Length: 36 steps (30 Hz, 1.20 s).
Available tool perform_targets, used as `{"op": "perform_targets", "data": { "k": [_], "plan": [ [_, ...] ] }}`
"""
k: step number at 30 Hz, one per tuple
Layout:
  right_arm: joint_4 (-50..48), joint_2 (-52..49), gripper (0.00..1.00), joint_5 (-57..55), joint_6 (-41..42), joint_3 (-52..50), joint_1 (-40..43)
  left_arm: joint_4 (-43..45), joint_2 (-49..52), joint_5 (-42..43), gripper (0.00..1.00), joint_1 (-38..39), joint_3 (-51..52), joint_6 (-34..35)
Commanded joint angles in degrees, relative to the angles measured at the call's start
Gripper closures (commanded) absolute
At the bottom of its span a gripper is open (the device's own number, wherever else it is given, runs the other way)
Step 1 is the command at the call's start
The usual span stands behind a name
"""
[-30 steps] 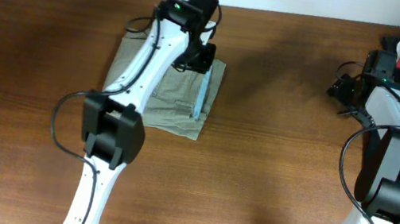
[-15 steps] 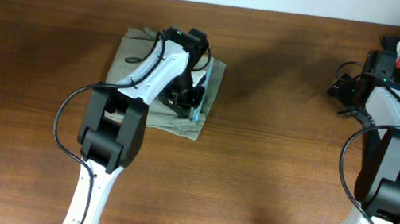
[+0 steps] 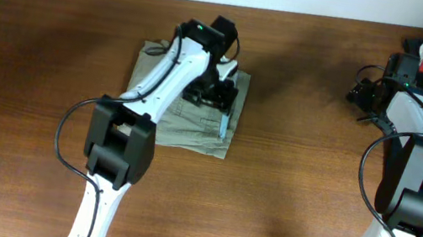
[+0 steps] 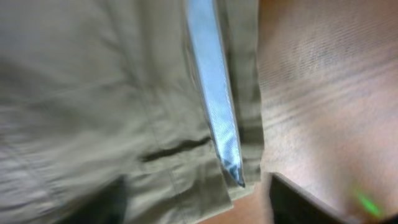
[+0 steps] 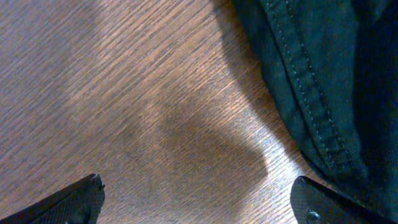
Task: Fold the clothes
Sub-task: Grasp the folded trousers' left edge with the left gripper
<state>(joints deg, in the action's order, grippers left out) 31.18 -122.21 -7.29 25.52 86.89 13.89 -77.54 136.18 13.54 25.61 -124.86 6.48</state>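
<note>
While left jaws hang apart over clothes (image 3: 189, 125) | right jaws apart, well away

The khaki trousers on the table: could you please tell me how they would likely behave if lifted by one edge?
The khaki trousers look like soft cloth lying in flat layers, so they would probably droop and unfold. The pale blue lining at the edge may flap out. Pushed, they would likely bunch rather than slide.
</note>
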Motion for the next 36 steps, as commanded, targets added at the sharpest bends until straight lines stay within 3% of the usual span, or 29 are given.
{"op": "perform_targets", "data": {
  "k": [1, 2, 5, 9, 15, 23, 24, 27, 29, 32, 36],
  "plan": [
    [-0.2, -0.3, 0.01, -0.5, 0.5, 0.7, 0.0, -1.3, -2.0, -4.0, 0.01, -5.1, -4.6, -0.2],
    [-0.2, -0.3, 0.01, -0.5, 0.5, 0.7, 0.0, -1.4, -1.9, -8.6, 0.01, -11.4, -4.6, -0.2],
    [-0.2, -0.3, 0.01, -0.5, 0.5, 0.7, 0.0, -1.4, -1.9, -8.7, 0.01, -17.1, -4.6, -0.2],
    [-0.2, -0.3, 0.01, -0.5, 0.5, 0.7, 0.0, -1.7, -1.9, 4.0, 0.02, -28.0, -3.8, -10.6],
    [-0.2, -0.3, 0.01, -0.5, 0.5, 0.7, 0.0, 3.8, -1.9, 16.4, 0.02, -32.9, 7.6, -16.9],
    [-0.2, -0.3, 0.01, -0.5, 0.5, 0.7, 0.0, 18.0, -1.9, 20.5, 0.08, -32.0, 23.7, -16.4],
    [-0.2, -0.3, 0.01, -0.5, 0.5, 0.7, 0.0, 19.6, -1.9, 21.7, 0.11, -32.0, 25.0, -16.4],
    [-0.2, -0.3, 0.01, -0.5, 0.5, 0.7, 0.0, 21.8, -1.9, 22.6, 0.43, -32.0, 25.6, -15.9],
    [-0.1, -0.3, 0.01, -0.5, 0.5, 0.7, 0.0, 25.4, -1.9, 22.1, 0.56, -32.1, 25.6, -8.5],
    [-0.2, -0.3, 0.01, -0.5, 0.5, 0.7, 0.0, 30.5, -1.9, 22.0, 0.85, -32.2, 25.6, -4.0],
    [-0.2, -0.3, 0.01, -0.5, 0.5, 0.7, 0.0, 35.6, -1.9, 12.2, 0.99, -33.9, 25.6, 7.4]
  ]
}}
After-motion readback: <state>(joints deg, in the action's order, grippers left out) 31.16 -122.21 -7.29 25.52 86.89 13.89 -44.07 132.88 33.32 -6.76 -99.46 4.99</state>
